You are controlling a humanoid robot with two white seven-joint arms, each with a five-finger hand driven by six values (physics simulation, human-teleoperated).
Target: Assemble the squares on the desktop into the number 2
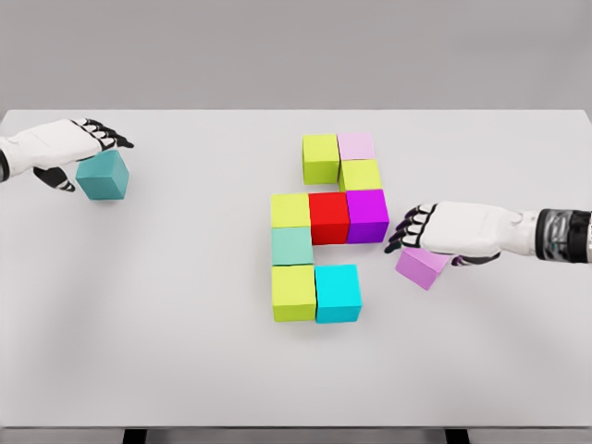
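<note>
Several coloured cubes sit joined at the table's middle: a yellow-green cube (320,157) and a pale pink cube (357,145) on top, a yellow-green cube (361,175) under the pink, then a row of yellow-green (290,210), red (328,217) and purple (367,215), a mint cube (292,246), and at the bottom yellow-green (293,292) and cyan (338,292). My left hand (88,148) is curled over a teal cube (103,177) at the far left. My right hand (416,231) is open over a tilted lilac cube (422,265), right of the cyan one.
The white table (166,351) spreads wide around the cubes, its front edge near the picture's bottom. Nothing else stands on it.
</note>
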